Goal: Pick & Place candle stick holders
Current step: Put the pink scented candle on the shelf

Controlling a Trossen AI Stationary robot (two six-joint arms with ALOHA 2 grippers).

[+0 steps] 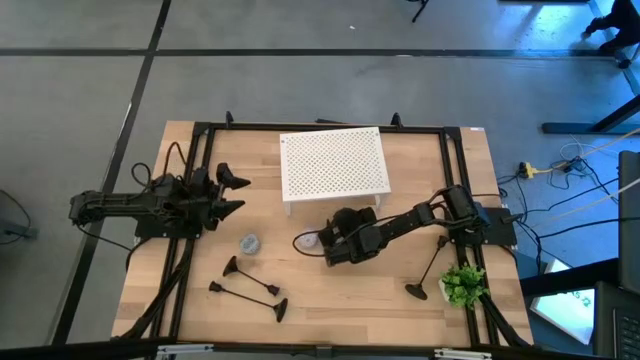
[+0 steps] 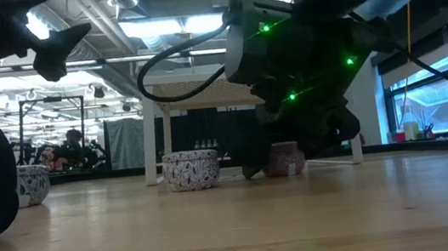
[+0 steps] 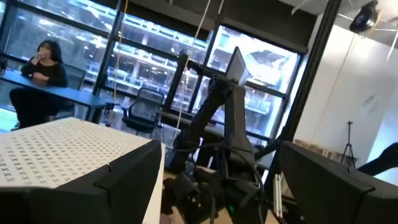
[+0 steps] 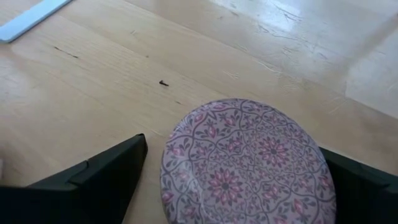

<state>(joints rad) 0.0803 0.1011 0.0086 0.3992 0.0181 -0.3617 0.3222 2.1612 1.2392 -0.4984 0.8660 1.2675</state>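
Observation:
Three black candle stick holders lie on their sides on the wooden table. Two are at the near left (image 1: 250, 277) (image 1: 247, 297), and one (image 1: 431, 268) is at the right beside my right arm. My right gripper (image 1: 320, 243) is low over the table's middle and open. Its fingers stand on either side of a round pink patterned tin (image 4: 249, 168), which rests on the table. I cannot tell whether the fingers touch it. My left gripper (image 1: 238, 194) is open and empty above the table's left part.
A white perforated riser (image 1: 333, 165) stands at the far middle. A blue-white tin (image 1: 249, 243) sits left of the pink one, and it also shows in the low view (image 2: 191, 169). A small green plant (image 1: 462, 285) stands at the near right. A person sits at a desk beyond the table (image 3: 43, 68).

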